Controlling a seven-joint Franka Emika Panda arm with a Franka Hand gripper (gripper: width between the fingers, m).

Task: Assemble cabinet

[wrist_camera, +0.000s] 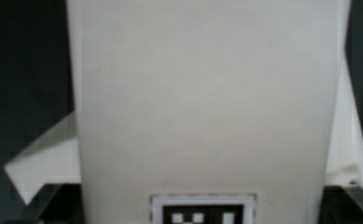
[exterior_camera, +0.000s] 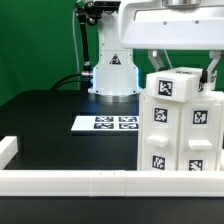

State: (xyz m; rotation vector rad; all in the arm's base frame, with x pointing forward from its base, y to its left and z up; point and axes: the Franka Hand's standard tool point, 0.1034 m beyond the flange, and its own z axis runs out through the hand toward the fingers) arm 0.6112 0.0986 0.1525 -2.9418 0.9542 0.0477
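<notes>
Fronted by low white rail (exterior_camera: 70, 180). Beyond, cabinet (exterior_camera: 182, 125) looked rigid, light, smooth plastic; best pinched across top block. Gripper (exterior_camera: 180, 60) straddled it; finger spread unclear.

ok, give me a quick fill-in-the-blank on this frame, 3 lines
1. The cabinet stands on the exterior view's ____ side.
2. The marker board carries ____ tags.
3. The table surface is ____ in colour.

Missing words: right; four; black
</notes>
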